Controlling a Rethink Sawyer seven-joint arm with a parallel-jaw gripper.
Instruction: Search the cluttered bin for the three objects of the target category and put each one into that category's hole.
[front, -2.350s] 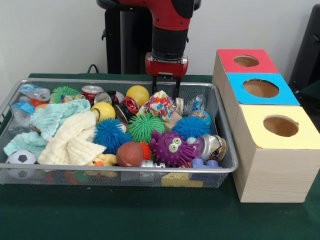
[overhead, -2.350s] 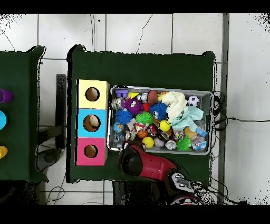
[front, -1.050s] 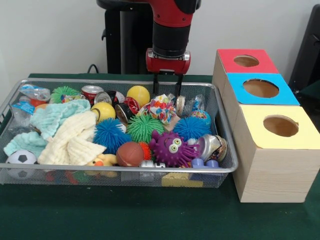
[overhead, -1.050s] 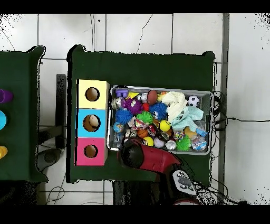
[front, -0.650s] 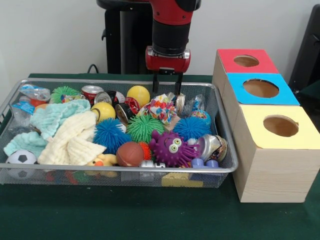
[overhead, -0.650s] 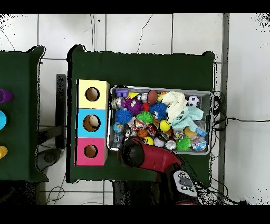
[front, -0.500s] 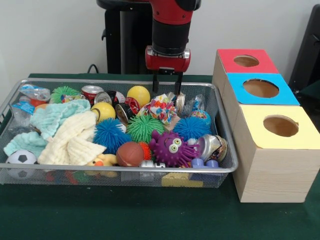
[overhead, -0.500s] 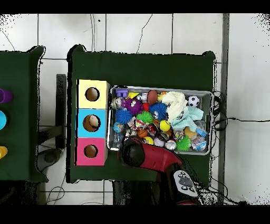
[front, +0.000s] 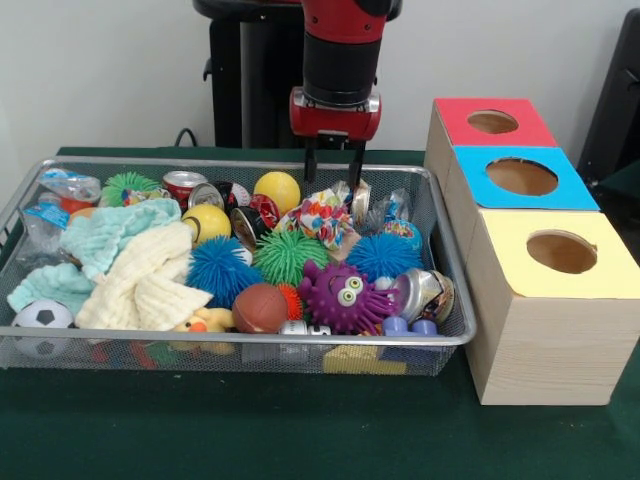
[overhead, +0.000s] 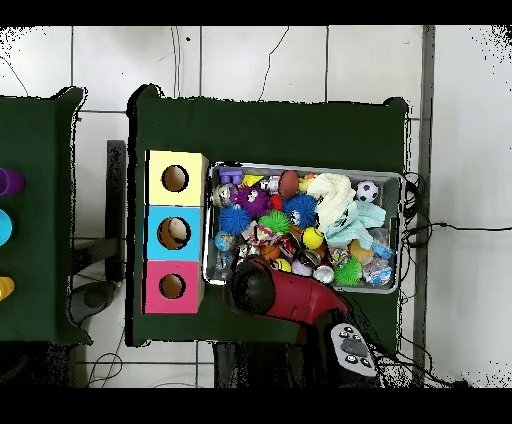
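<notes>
A wire mesh bin holds a jumble of toys, cans, cloths and packets. My gripper hangs open over the bin's back right part, its tips just above a colourful patterned packet, with nothing between the fingers. Spiky balls lie below it: green, blue and a purple one with eyes. Yellow balls lie left of the gripper. Three boxes with round holes stand to the right: red, blue, yellow. In the overhead view the arm hides the gripper.
Pale yellow and mint cloths fill the bin's left half, with a small football at the front corner. Cans line the back wall. In the overhead view the boxes stand in a row left of the bin.
The gripper has risen out of the clutter at the bin's back and hangs a little higher. The patterned packet and the can beside it have shifted a little; most other objects have stayed in place.
</notes>
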